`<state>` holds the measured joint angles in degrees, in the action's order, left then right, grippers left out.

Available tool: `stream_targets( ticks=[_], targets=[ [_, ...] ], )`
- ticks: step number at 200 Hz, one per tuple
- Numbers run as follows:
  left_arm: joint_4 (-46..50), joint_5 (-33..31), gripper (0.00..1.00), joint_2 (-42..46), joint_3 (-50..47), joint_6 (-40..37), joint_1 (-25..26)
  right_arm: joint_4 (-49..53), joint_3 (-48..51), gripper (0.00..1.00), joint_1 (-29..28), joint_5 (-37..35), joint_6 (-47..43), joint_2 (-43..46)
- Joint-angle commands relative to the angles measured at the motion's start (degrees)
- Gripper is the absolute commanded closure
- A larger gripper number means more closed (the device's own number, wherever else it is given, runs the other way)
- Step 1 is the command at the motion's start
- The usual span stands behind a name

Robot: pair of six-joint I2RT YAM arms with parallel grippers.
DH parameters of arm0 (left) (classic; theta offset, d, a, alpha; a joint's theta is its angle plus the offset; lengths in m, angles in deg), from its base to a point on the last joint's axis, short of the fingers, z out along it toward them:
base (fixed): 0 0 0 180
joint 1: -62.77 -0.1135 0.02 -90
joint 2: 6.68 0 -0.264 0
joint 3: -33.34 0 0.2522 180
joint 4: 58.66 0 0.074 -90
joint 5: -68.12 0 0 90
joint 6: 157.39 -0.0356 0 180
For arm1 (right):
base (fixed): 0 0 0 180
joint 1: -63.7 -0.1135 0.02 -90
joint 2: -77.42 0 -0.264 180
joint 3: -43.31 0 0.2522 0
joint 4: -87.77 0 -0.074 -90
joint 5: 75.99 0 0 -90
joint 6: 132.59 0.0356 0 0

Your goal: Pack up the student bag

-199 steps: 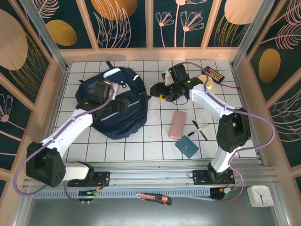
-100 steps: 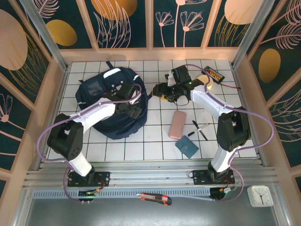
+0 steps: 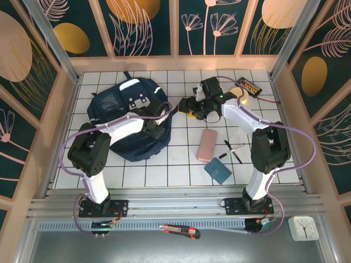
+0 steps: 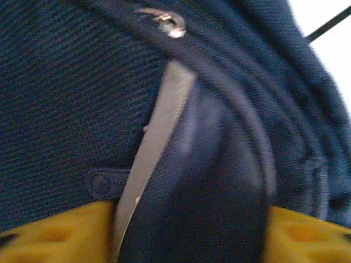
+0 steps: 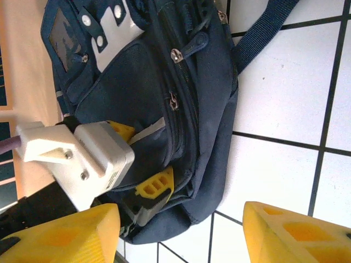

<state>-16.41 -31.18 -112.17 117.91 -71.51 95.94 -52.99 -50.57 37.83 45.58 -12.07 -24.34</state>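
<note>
The student bag (image 3: 112,109), a slumped navy backpack with pale patches and thin light stripes, lies at 10 o'clock on the desk (image 3: 175,164), zips seemingly closed, so packing looks barely begun: a pink case (image 3: 207,144), a teal wallet (image 3: 218,170) and pens (image 3: 233,150) lie loose at its 4 o'clock. The left pincer (image 5: 140,159) is wide open over its front fabric; the right pincer (image 5: 178,235), at the bag's 3 o'clock, gapes wide and empty
</note>
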Motion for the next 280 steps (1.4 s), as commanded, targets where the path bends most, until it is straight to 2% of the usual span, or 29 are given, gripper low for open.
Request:
stream_targets(
  ticks=[1, 10, 41, 61, 80, 94, 106, 128, 149, 180, 206, 236, 280],
  targets=[
    [0.90, -3.12, 0.81, -0.88, 1.00, -0.46, -0.30, -0.56, -1.63, 0.39, 0.55, 0.96, -0.79, -0.48],
    [1.18, -3.50, 1.00, -0.11, 1.16, -0.33, -0.30, -0.59, -1.60, 0.39, 0.56, 0.70, -1.03, -0.30],
    [0.40, -5.56, 1.00, 6.91, 0.60, -1.77, -0.38, -3.64, -0.83, 0.39, 0.95, -3.03, -3.29, 2.13],
    [-4.01, -5.07, 1.00, 16.97, -1.74, -4.79, -0.56, -10.69, 1.98, 0.39, 1.64, -5.68, -7.14, 5.99],
    [-9.89, -0.20, 1.00, 25.63, -5.28, -9.51, -0.92, -20.99, 6.45, 0.39, 2.21, -6.12, -13.89, 10.80],
    [-10.34, 9.41, 1.00, 29.22, -5.80, -11.00, -3.35, -28.95, 10.18, 0.39, 2.36, -2.42, -21.52, 13.68],
    [-9.99, 16.40, 1.00, 31.49, -6.38, -12.30, -5.41, -31.80, 11.98, 0.40, 2.35, 1.91, -30.85, 15.00],
    [-8.28, 21.97, 1.00, 35.02, -9.04, -17.28, -6.92, -29.07, 12.55, 0.44, 3.20, 9.88, -47.21, 14.62],
    [-6.23, 23.09, 1.00, 39.69, -13.80, -24.94, -6.98, -22.20, 12.10, 0.47, 3.33, 16.81, -61.70, 12.48],
    [-7.37, 22.42, 1.00, 47.41, -20.88, -28.94, -6.98, -19.77, 13.74, 0.49, 2.35, 18.76, -70.30, 10.68],
    [-7.07, 21.58, 1.00, 49.57, -23.38, -28.82, -6.98, -17.85, 14.15, 0.49, -0.21, 21.25, -74.39, 8.87],
    [-9.02, 20.79, 1.00, 50.64, -24.64, -27.50, -6.98, -11.29, 9.68, 0.50, -3.49, 21.58, -78.52, 2.65],
    [-8.30, 20.64, 1.00, 50.53, -24.96, -28.15, -6.97, -15.23, 6.01, 0.50, -5.16, 22.21, -74.39, -3.04]
  ],
)
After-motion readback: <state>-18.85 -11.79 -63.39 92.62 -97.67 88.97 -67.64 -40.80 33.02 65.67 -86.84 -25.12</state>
